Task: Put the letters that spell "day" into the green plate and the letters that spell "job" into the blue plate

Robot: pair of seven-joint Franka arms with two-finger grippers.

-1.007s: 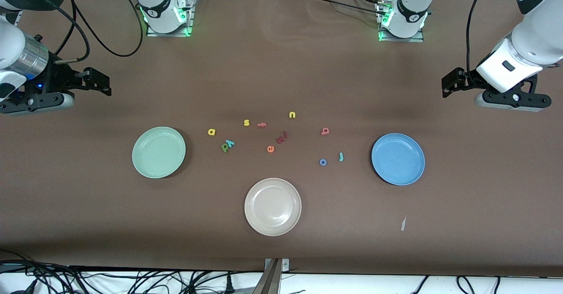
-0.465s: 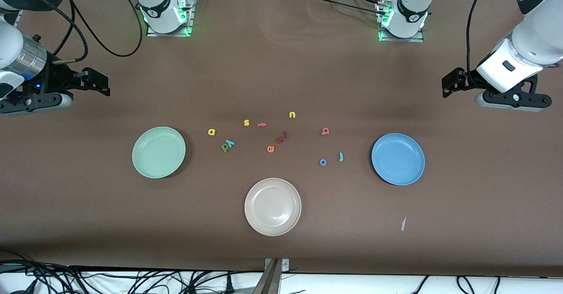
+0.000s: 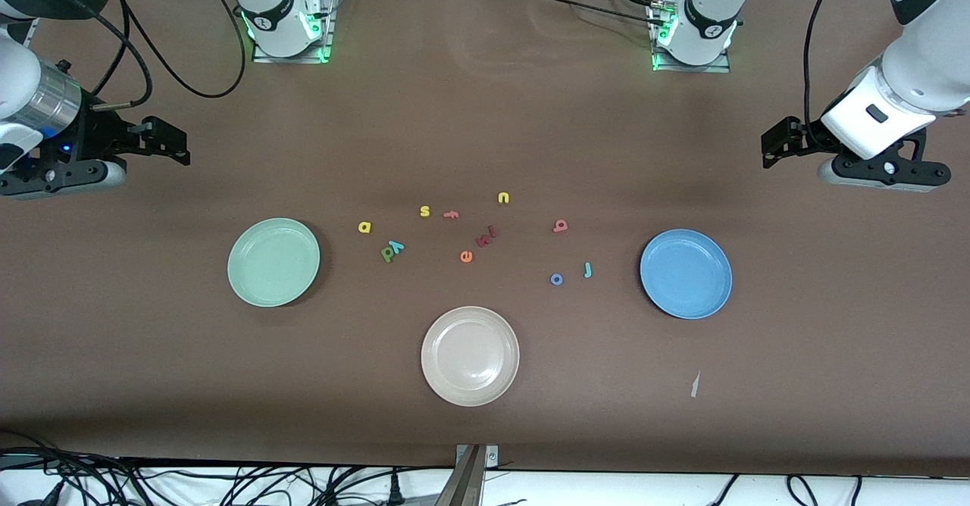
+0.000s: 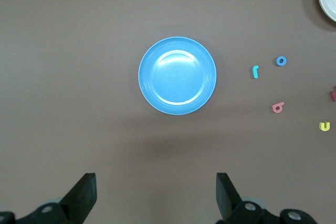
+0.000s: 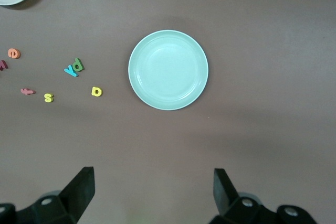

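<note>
Both grippers, left (image 4: 152,198) and right (image 5: 152,192), hang spread and empty above bare table, well apart from the green plate (image 3: 273,262), the blue plate (image 3: 686,273) and the letters between them.

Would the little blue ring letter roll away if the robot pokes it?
Probably not: the blue "o" lies flat on the table, so it would likely slide. It looks tiny and thin, so probably very light and fiddly to pinch.

The worktop (image 3: 485,127) is showing a matt brown covering, smooth and lightly rippled near the robots' bases. The green plate (image 3: 273,262), the blue plate (image 3: 686,273) and the beige plate (image 3: 470,355) are gleaming softly like smooth plastic, each catching faint highlights in its well.
</note>
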